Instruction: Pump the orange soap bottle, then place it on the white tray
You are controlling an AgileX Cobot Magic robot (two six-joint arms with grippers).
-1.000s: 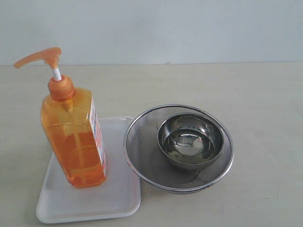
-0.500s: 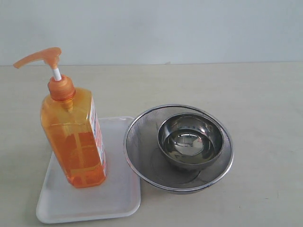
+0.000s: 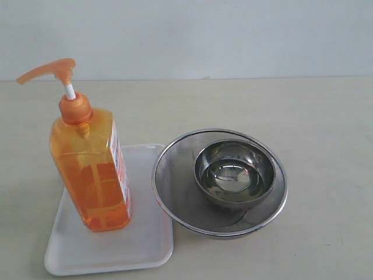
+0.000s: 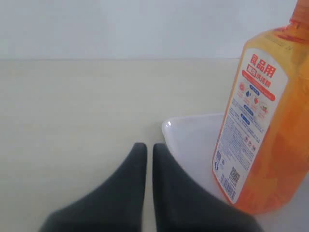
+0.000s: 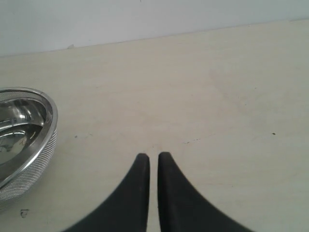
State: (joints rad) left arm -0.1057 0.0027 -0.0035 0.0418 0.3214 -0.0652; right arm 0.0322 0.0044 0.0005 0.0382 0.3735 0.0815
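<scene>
On the flat white plastic tray (image 3: 145,236) stands the translucent orange soap bottle (image 3: 93,175), so placement seems done; left gripper (image 4: 146,147) and right gripper (image 5: 153,157) are closed, empty.

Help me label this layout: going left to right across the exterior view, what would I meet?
The orange soap bottle, standing on the white tray → the steel mesh strainer, with a steel bowl sitting inside it.

left wrist view crops the orange soap bottle (image 4: 282,145) (pump unseen there)
</scene>
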